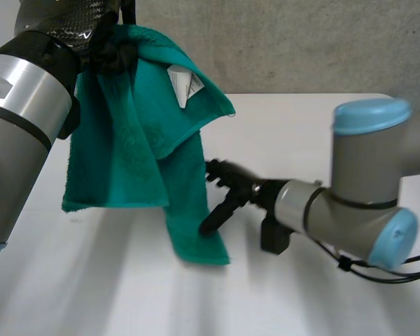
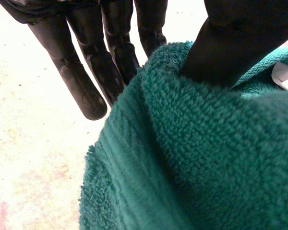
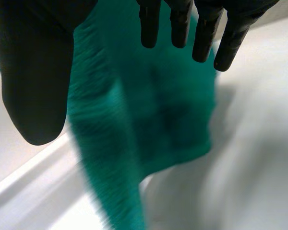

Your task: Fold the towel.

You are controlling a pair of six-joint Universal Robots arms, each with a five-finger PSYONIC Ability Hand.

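A teal towel (image 1: 133, 154) hangs in the air from my left hand (image 1: 108, 52), which is raised at the back left. In the left wrist view the thumb (image 2: 235, 43) presses a bunched edge of the towel (image 2: 206, 158) against the fingers (image 2: 81, 81). A white label (image 1: 185, 85) shows on a folded-over corner. The towel's lowest strip reaches down to the white table (image 1: 301, 126). My right hand (image 1: 227, 196) is open, its straight fingers right beside that hanging strip. In the right wrist view the towel (image 3: 168, 110) hangs just past the fingertips (image 3: 206, 43).
A grey wall stands behind the table's far edge. My right arm (image 1: 364, 203) reaches in low over the table from the right.
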